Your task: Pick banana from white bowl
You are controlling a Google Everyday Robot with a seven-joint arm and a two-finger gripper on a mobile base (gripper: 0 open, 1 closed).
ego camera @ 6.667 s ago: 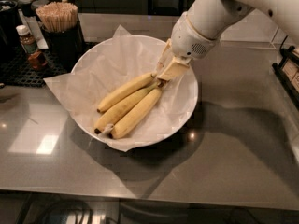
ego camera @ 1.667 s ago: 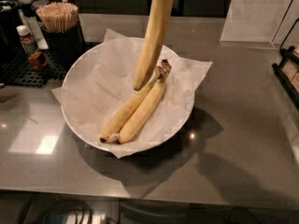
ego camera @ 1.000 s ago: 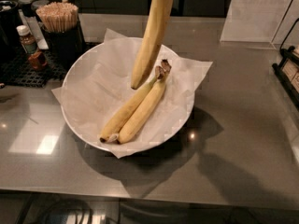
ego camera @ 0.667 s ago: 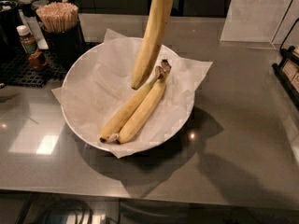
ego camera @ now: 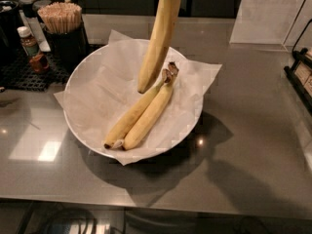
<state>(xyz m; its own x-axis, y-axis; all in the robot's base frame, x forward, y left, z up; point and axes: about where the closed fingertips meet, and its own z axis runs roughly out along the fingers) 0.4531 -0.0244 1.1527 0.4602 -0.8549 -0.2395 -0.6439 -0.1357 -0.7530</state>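
The banana [ego camera: 158, 38], long and pale yellow, hangs almost upright from the top edge of the camera view. Its brown lower tip hovers just above the white bowl [ego camera: 69, 126], clear of everything in it. My gripper is above the frame and out of view, and so is the banana's upper end. The bowl is lined with crinkled white paper [ego camera: 100, 89]. Two other bananas [ego camera: 141, 116], joined at a dark brown stem, lie on the paper.
A dark holder [ego camera: 70, 45] full of wooden sticks stands at the back left. Beside it a small bottle [ego camera: 29, 43] stands on a black mat [ego camera: 19, 74]. A black rack [ego camera: 302, 77] is at the right edge. A white sheet [ego camera: 268, 13] stands at the back right.
My gripper, earlier down in the bowl at the banana stems, has risen out of view. The banana now hangs above the bowl and has held still over the last second.
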